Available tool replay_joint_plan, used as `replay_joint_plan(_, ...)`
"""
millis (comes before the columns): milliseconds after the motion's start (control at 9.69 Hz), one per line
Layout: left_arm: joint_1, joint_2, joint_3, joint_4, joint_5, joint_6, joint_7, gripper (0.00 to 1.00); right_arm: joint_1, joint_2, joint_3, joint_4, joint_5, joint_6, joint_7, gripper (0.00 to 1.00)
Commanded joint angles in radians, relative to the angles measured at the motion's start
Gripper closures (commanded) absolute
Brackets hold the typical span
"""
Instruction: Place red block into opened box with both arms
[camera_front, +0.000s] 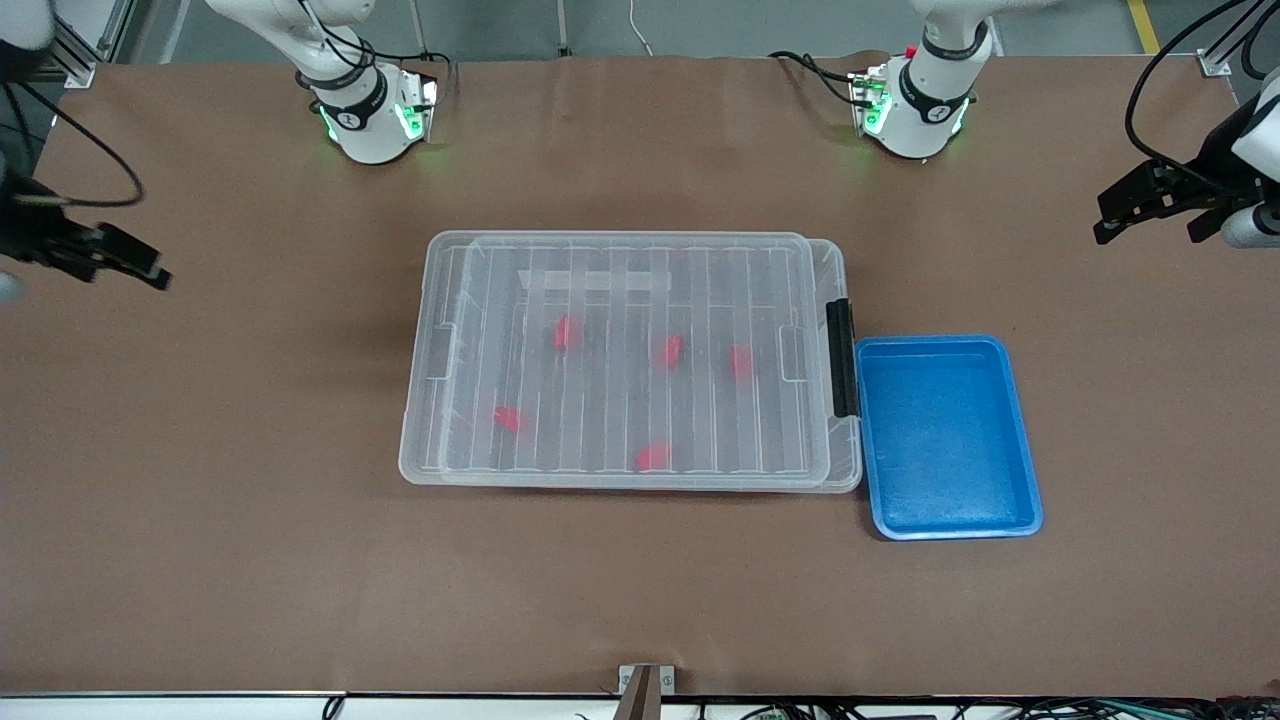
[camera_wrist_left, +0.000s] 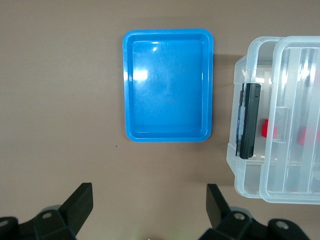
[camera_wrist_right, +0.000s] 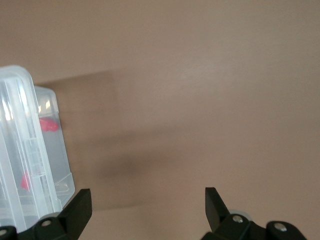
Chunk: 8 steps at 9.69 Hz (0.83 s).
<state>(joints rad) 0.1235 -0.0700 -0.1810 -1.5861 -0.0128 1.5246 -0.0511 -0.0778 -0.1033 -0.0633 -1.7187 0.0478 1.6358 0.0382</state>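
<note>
The clear box (camera_front: 425, 440) sits mid-table with its ribbed lid (camera_front: 620, 280) lying over it, slightly offset, and the black latch (camera_front: 842, 358) at the left arm's end. Several red blocks lie inside under the lid. The left wrist view shows a red block (camera_wrist_left: 270, 128) through the box wall (camera_wrist_left: 248, 65), and the right wrist view shows another (camera_wrist_right: 48, 124). My left gripper (camera_front: 1102, 220) (camera_wrist_left: 149, 200) hangs open and empty over bare table at its own end. My right gripper (camera_front: 150, 265) (camera_wrist_right: 148, 202) hangs open and empty over bare table at its end.
An empty blue tray (camera_front: 945, 430) (camera_wrist_left: 167, 85) lies right beside the box's latch side, toward the left arm's end. Brown table (camera_front: 250, 560) surrounds both. The two arm bases (camera_front: 365, 120) (camera_front: 915, 115) stand along the table edge farthest from the front camera.
</note>
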Motion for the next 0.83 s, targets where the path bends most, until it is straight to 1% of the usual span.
replay_joint_plan(0, 0.004, 0.022, -0.005, 0.006, 0.005, -0.024, 0.023, 0.00, 0.010, 0.027, -0.009, 0.149, -0.083, -0.088, 0.017, 0.00)
replay_joint_plan(103, 0.004, 0.022, -0.005, 0.005, 0.005, -0.026, 0.023, 0.00, 0.007, 0.031, -0.006, 0.192, -0.083, -0.108, 0.020, 0.00)
replay_joint_plan(310, 0.004, 0.022, -0.005, 0.005, 0.005, -0.027, 0.023, 0.00, 0.001, 0.043, -0.006, 0.241, -0.079, -0.145, 0.017, 0.00)
replay_joint_plan(722, 0.004, 0.022, -0.005, 0.005, 0.004, -0.032, 0.024, 0.00, 0.010, 0.057, -0.004, 0.234, -0.085, -0.160, 0.017, 0.00)
